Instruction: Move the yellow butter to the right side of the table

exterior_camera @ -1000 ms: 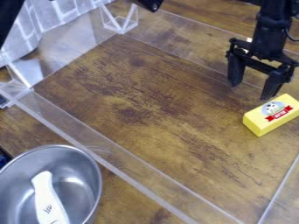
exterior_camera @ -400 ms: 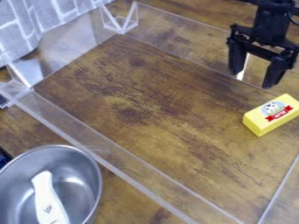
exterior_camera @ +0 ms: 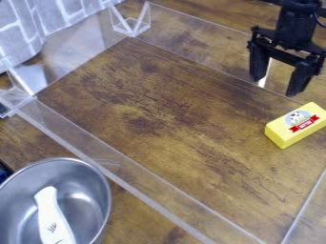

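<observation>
Butter at the right edge, jaws empty above it.

The butter lies flat on the tabletop at the right edge of the frame, close to the clear wall there, label up and turned a little askew. The gripper hangs at the upper right, pointing down, its jaws spread wide and holding nothing; it is clear of the block, up-frame and a little left of it. The block looks light and stiff, a small boxy pack with smooth sides that could slip if pinched at a corner. It seems about as wide as the spread jaws, so the surest hold would be across its two long sides, near the middle, with the jaws turned to match its slant. A metal bowl sits at the lower left.
</observation>
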You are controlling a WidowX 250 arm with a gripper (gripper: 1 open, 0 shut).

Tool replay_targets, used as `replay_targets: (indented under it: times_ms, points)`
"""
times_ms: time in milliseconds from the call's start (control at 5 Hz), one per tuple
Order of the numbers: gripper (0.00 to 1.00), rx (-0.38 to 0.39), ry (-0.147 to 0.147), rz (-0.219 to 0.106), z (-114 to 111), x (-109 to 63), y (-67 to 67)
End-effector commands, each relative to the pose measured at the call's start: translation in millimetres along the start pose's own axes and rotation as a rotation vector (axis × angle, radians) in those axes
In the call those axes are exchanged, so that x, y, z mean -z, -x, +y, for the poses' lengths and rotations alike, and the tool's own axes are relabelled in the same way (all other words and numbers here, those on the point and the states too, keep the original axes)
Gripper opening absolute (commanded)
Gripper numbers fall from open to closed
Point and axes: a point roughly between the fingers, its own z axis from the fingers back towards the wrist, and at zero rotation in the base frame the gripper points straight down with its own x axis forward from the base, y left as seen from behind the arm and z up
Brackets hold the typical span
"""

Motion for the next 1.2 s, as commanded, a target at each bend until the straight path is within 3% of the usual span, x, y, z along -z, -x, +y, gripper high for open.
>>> replay_targets:
  times_ms: [0,600,800,1000]
  points:
    - [1.00,-0.023,0.007,-0.093,10.9,-35.1,-0.5]
    - [1.00,0.006,0.002,-0.071,4.5,-19.7,-13.7]
    - [1.00,0.014,0.002,-0.054,0.9,-13.9,-13.0]
    - [1.00,0.021,-0.009,-0.048,-4.2,-24.5,-3.8]
